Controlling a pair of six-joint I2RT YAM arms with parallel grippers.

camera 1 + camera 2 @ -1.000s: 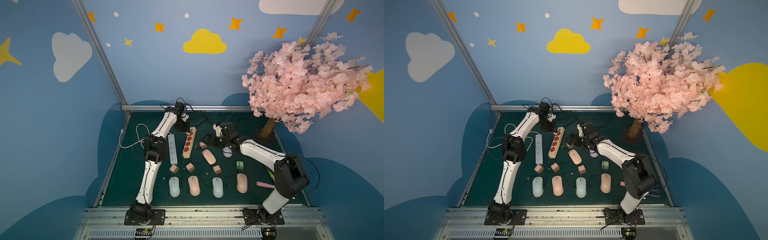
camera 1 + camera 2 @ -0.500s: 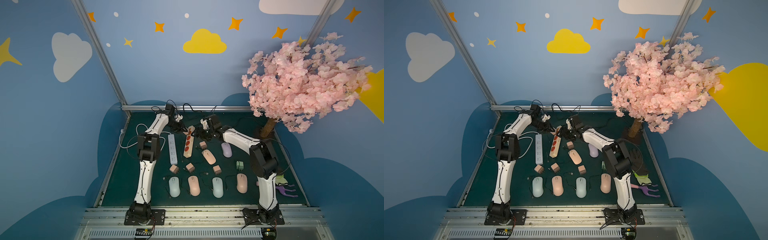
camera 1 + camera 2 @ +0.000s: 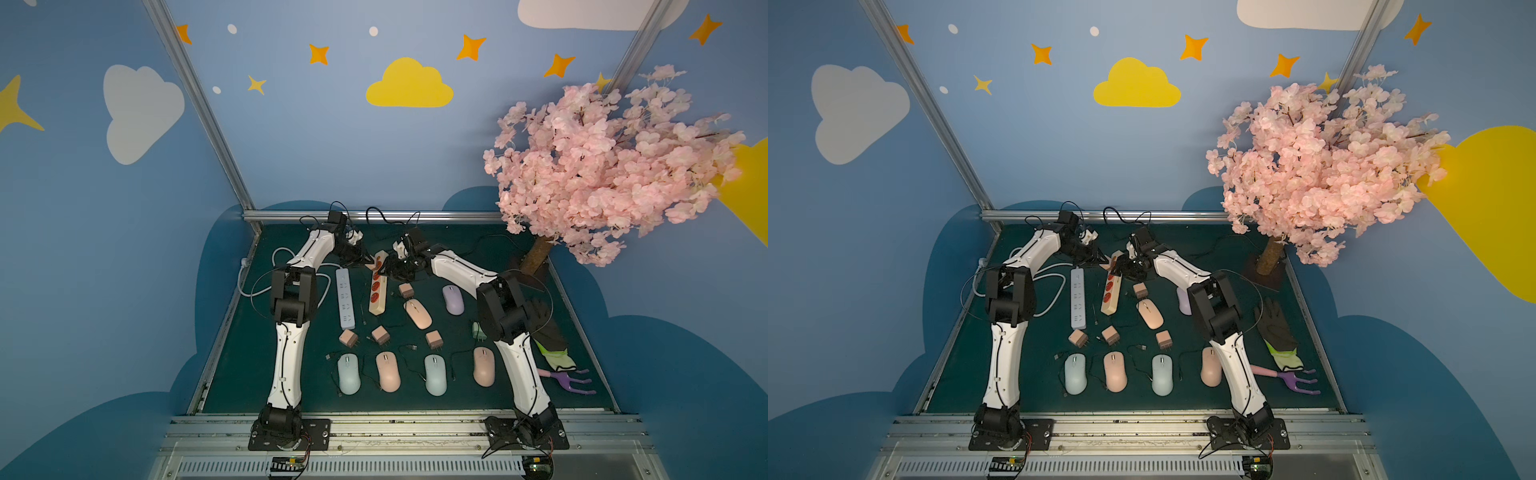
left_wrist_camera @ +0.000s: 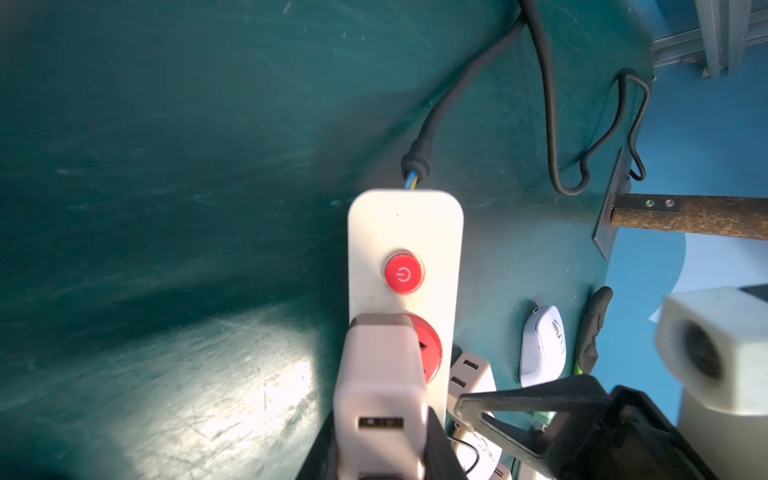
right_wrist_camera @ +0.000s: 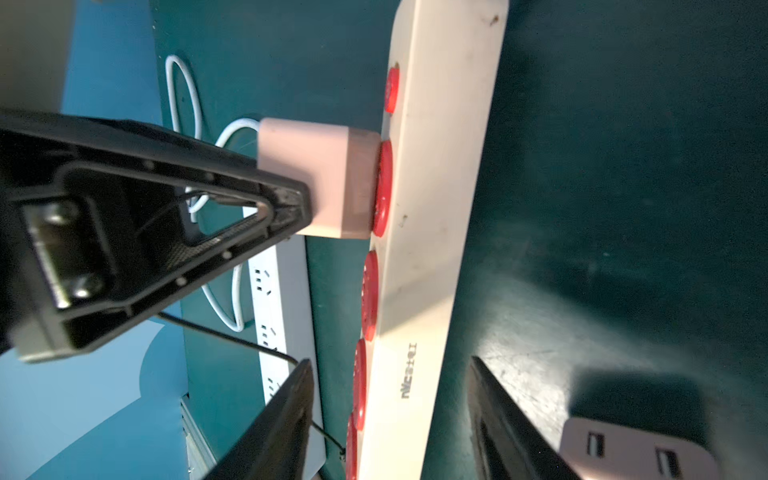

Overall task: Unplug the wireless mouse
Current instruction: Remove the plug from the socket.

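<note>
Green mat (image 3: 320, 388); loose adapters (image 3: 348, 338) near strip (image 3: 377, 298)

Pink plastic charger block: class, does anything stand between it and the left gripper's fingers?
Nothing visible: the left gripper has its fingers on the pink plastic charger block in the cream power strip.

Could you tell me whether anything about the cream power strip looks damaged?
Yes. In the left wrist view, the black cord stops short of the cream power strip, at the end by its red button: blue and yellow inner wires show in the gap, so the cord entry looks damaged.
</note>
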